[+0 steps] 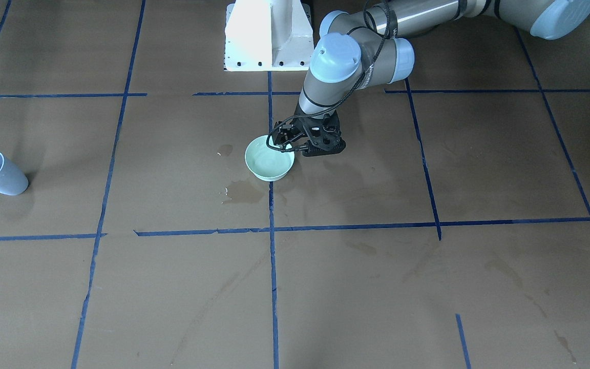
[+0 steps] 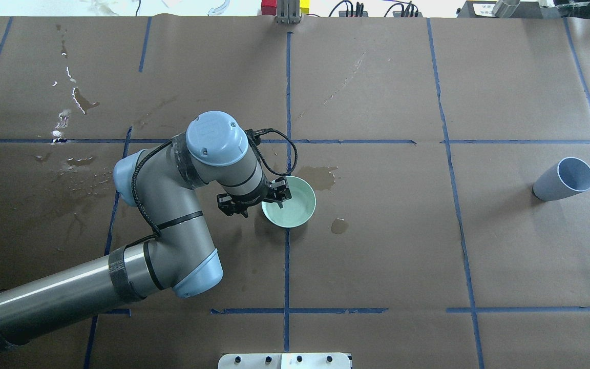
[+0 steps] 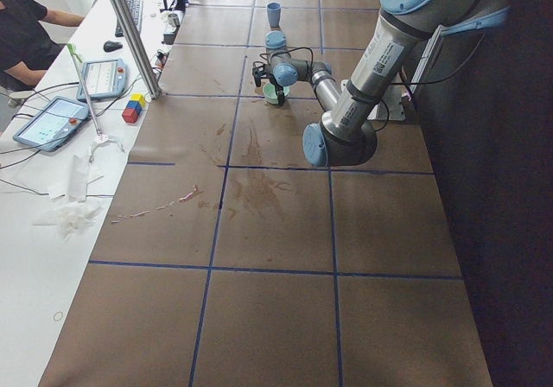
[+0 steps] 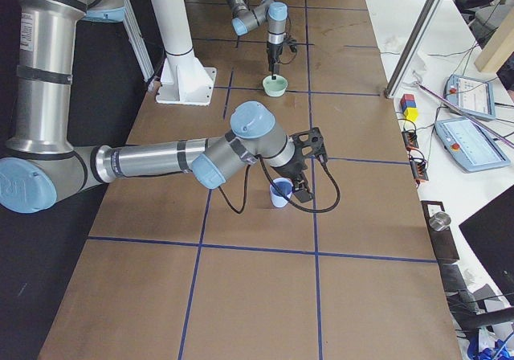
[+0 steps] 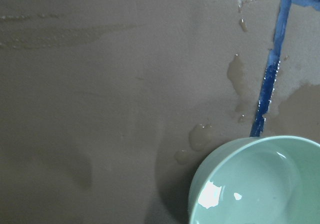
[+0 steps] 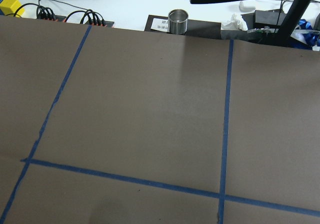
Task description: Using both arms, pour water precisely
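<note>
1. The left gripper [image 2: 278,197] is closing at the rim of a pale green bowl [image 2: 297,207], which sits midway between the left and right edges of the table [image 2: 377,246].
2. The water [image 5: 265,176] lies shallow in that bowl, with wet stains [image 2: 320,177] just beside it.
3. The right gripper [image 4: 299,185] hangs high above the table, away from a blue cup [image 4: 280,193] near the right edge. It is open, gripping nothing.

The overhead camera looks down from behind the left pincer [image 2: 278,199]; the front one faces it from across the table [image 1: 428,287]. Both show the bowl [image 2: 297,207] just beside it. Side cameras look along the table from each end, well away. The left wrist camera sits close above the bowl.
</note>
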You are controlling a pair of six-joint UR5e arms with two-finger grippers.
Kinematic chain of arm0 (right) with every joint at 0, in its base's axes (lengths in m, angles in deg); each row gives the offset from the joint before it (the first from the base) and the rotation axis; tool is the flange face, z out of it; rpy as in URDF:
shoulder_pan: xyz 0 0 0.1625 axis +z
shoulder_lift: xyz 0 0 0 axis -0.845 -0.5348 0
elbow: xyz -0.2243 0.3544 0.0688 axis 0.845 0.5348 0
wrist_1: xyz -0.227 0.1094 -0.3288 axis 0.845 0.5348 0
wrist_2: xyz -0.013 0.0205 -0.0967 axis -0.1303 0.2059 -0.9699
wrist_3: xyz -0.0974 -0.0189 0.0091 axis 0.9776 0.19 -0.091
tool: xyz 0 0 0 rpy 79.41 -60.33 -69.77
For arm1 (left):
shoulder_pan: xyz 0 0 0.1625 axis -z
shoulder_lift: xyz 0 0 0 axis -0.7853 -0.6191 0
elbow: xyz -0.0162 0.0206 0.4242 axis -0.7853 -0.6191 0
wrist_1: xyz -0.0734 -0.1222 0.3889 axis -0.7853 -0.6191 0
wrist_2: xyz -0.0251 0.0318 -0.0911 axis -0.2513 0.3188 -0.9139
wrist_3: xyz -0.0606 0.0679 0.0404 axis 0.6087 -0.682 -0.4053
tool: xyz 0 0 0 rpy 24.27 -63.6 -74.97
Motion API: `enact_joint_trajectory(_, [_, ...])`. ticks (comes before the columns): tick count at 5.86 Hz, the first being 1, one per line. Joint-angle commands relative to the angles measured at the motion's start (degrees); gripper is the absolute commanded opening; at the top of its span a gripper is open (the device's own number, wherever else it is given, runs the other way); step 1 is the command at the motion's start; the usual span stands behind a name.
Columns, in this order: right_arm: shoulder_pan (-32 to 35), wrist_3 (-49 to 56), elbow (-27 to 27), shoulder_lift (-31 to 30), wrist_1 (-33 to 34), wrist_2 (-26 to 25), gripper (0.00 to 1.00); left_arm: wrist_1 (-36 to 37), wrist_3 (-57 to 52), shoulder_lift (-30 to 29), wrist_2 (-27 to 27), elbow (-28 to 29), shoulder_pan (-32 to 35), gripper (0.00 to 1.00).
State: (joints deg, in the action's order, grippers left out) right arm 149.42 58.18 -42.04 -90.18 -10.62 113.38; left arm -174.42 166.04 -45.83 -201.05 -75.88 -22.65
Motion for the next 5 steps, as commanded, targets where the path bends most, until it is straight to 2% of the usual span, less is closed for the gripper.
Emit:
enact_joint_trajectory(1, [1.51, 3.56, -0.15, -0.88, 2.23, 3.65, 1.0, -0.09, 0.51, -0.68, 0.0, 1.11, -0.19, 0.38])
enact_joint_trajectory(2, [1.68, 3.56, -0.15, -0.97, 2.23, 3.65, 1.0, -0.09, -0.02, -0.24, 0.0, 1.02, -0.1, 0.09])
enact_joint_trajectory(3, [1.95, 3.64, -0.76, -1.93, 2.23, 3.65, 1.0, -0.09, -0.02, -0.15, 0.0, 0.94, -0.01, 0.0])
enact_joint_trajectory(4, [2.03, 3.73, -0.86, -2.02, 2.23, 3.73, 1.0, -0.09, -0.37, 0.63, -0.35, 0.06, 1.12, 0.0])
enact_joint_trajectory(5, [1.95, 3.73, -0.86, -2.28, 2.32, 4.34, 1.0, -0.01, -4.29, 4.12, -0.7, -5.08, 2.87, 0.0])
